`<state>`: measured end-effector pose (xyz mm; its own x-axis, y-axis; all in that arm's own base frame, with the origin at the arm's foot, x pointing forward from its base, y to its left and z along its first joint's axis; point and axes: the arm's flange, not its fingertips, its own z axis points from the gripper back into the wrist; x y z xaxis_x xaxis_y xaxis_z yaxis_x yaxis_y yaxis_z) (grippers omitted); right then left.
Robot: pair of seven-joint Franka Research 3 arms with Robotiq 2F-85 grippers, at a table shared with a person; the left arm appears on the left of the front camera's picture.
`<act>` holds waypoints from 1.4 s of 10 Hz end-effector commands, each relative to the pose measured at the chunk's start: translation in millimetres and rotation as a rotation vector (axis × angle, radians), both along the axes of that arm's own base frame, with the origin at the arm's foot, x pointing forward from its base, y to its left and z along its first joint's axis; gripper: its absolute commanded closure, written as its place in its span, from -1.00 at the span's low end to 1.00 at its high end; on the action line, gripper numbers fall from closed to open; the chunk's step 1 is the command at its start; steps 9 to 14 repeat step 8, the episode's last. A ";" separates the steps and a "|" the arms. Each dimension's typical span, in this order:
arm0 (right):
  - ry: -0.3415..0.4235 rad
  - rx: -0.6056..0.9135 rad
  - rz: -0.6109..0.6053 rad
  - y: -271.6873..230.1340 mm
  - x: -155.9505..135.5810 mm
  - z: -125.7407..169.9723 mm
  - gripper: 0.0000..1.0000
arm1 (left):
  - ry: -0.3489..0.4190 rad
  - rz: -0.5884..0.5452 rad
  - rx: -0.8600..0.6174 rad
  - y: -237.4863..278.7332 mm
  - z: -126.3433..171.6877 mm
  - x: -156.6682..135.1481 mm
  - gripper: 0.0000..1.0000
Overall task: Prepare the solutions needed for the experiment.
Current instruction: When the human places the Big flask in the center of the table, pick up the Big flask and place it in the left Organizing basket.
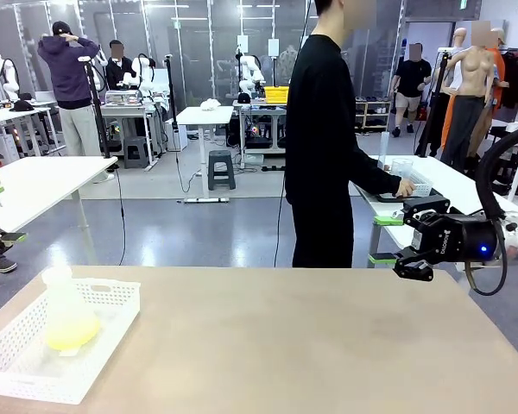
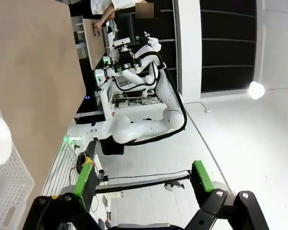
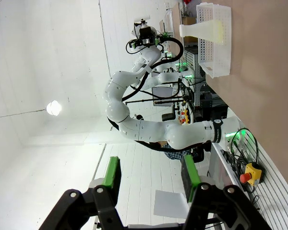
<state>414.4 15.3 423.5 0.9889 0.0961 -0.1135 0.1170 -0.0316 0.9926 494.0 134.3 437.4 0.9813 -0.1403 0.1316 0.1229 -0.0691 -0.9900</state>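
Front view, near left: white basket [image 1: 34, 379] on the tan table [image 1: 311, 345], at its near-left corner. Frosted flask [image 1: 65, 315] stands upright inside, the solution [image 1: 72, 332] a shallow yellow layer in its base.

Right side, past the table's far edge: right gripper [image 1: 395, 240] held sideways, fingers pointing left, green pads apart with nothing between them. Well apart from the basket.

Far side: person [image 1: 324, 147] in black, turned toward a side table [image 1: 466, 185], one hand [image 1: 406, 187] at clear containers [image 1: 401, 166] there.

Left wrist view: left gripper [image 2: 141, 179], jaws spread wide, empty; basket wall [image 2: 9, 196] at the left edge, right arm [image 2: 134, 127] farther off.

Right wrist view, rolled sideways: own fingers [image 3: 111, 175] parted, empty. Far off, basket [image 3: 213, 38] with the flask [image 3: 204, 29], yellow solution [image 3: 224, 29] visible, and the left arm [image 3: 149, 127] reaching past the table edge.
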 end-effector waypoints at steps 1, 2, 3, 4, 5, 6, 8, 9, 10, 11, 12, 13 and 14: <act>-0.004 0.009 0.002 0.4 -0.8 1.8 -0.30 | 0.002 -0.002 -0.015 0.1 -0.7 -2.7 -1.00; -0.004 0.009 0.002 0.4 -0.8 1.8 -0.30 | 0.002 -0.002 -0.015 0.1 -0.7 -2.7 -1.00; -0.004 0.009 0.002 0.4 -0.8 1.8 -0.30 | 0.002 -0.002 -0.015 0.1 -0.7 -2.7 -1.00; -0.004 0.009 0.002 0.4 -0.8 1.8 -0.30 | 0.002 -0.002 -0.015 0.1 -0.7 -2.7 -1.00; -0.004 0.009 0.002 0.4 -0.8 1.8 -0.30 | 0.002 -0.002 -0.015 0.1 -0.7 -2.7 -1.00; -0.004 0.009 0.002 0.4 -0.8 1.8 -0.30 | 0.002 -0.002 -0.015 0.1 -0.7 -2.7 -1.00; -0.004 0.009 0.002 0.4 -0.8 1.8 -0.30 | 0.002 -0.002 -0.015 0.1 -0.7 -2.7 -1.00; -0.004 0.009 0.002 0.4 -0.8 1.8 -0.30 | 0.002 -0.002 -0.015 0.1 -0.7 -2.7 -1.00; -0.004 0.009 0.002 0.4 -0.8 1.8 -0.30 | 0.002 -0.002 -0.015 0.1 -0.7 -2.7 -1.00; -0.004 0.009 0.002 0.4 -0.8 1.8 -0.30 | 0.002 -0.002 -0.015 0.1 -0.7 -2.7 -1.00; -0.004 0.009 0.002 0.4 -0.8 1.8 -0.30 | 0.002 -0.002 -0.015 0.1 -0.7 -2.7 -1.00; -0.004 0.009 0.002 0.4 -0.8 1.8 -0.30 | 0.002 -0.002 -0.015 0.1 -0.7 -2.7 -1.00; -0.004 0.009 0.002 0.4 -0.8 1.8 -0.30 | 0.002 -0.002 -0.015 0.1 -0.7 -2.7 -1.00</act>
